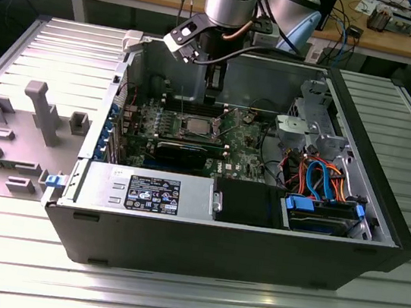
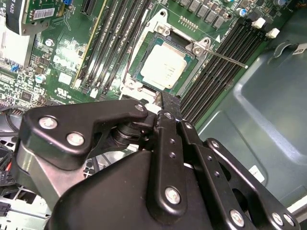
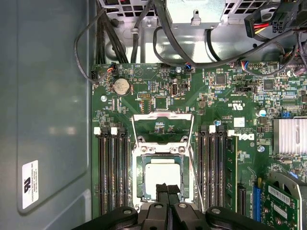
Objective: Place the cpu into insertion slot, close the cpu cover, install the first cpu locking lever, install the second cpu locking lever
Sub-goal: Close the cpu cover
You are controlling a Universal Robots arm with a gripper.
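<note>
Item: open computer case (image 1: 237, 258) on ribbed metal table (image 1: 169, 302), listed from the exterior view's left to its right. Far left, beside the case: grey fixture tray (image 1: 9, 134) with several upright holders. Inside the case, near wall: power supply (image 1: 146, 192). Behind it lies a long black expansion card (image 1: 183, 151) on the green circuit board (image 1: 149, 119). Centre: the cpu (image 1: 194, 125), dull silver top up, lying flat and square inside the insertion slot (image 3: 140, 177), with memory slots (image 3: 112, 172) flanking it in the first wrist view. The cpu cover (image 3: 163, 116), a silver frame with a square window, stands swung back off the slot and raised at an angle over the board, so the chip (image 2: 163, 67) is fully exposed. One locking lever (image 2: 223, 58), a thin rod, angles away from the slot across the memory slots in the second wrist view, apparently unlatched. The other lever looks unlatched too. Above centre: the hand (image 1: 213, 90) hangs from the arm over the slot's edge. In both wrist views its fingertips (image 3: 162, 190) are pressed together with nothing seen between them, close over the chip's near edge. Right: drive cage with orange and blue cables (image 1: 324, 178). Status, as judged: placement done; cover closing and both levers outstanding.
</note>
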